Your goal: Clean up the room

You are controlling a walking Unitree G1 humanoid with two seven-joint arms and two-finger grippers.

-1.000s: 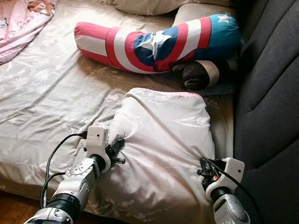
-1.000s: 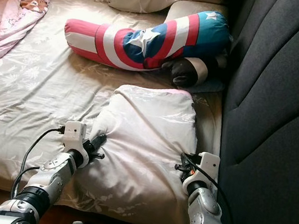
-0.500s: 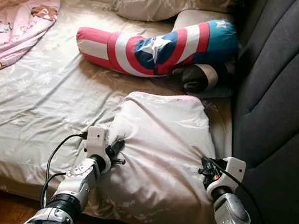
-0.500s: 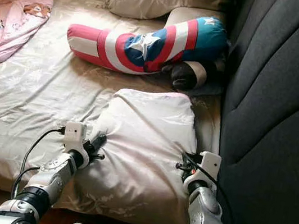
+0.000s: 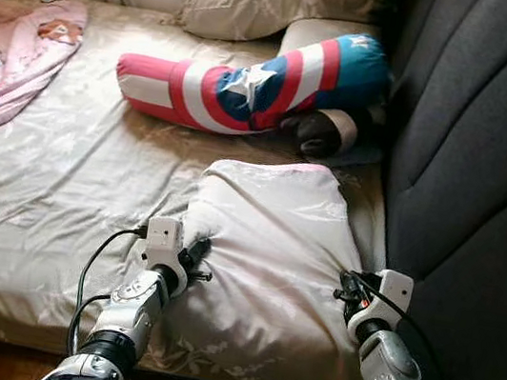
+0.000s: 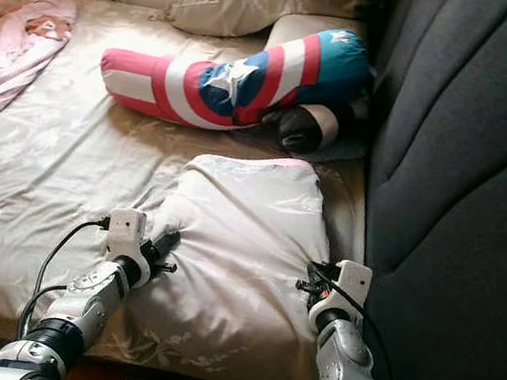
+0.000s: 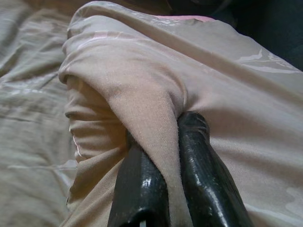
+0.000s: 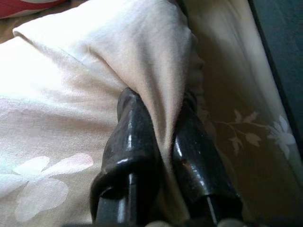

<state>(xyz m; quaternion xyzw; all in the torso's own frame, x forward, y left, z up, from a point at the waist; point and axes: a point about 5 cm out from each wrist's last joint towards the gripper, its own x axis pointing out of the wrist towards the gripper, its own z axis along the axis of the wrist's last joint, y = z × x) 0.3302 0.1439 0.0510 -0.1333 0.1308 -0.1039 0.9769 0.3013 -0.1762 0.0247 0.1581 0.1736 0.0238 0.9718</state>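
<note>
A beige floral pillow lies at the near right of the bed, beside the dark headboard. My left gripper is shut on a fold of the pillow's left edge; cloth is pinched between its black fingers. On the pillow's right edge my right gripper is shut too, with fabric squeezed between its fingers. The pillow's near end hangs toward the bed's front edge.
A red, white and blue shield-pattern bolster lies across the bed further back, with a dark roll by it. Another beige pillow rests at the head. A pink blanket is at the far left. The grey headboard rises on the right.
The camera has shifted a little, so the whole scene sits slightly lower and leftward. Both grippers keep their hold on the pillow, which looks slightly more bunched.
</note>
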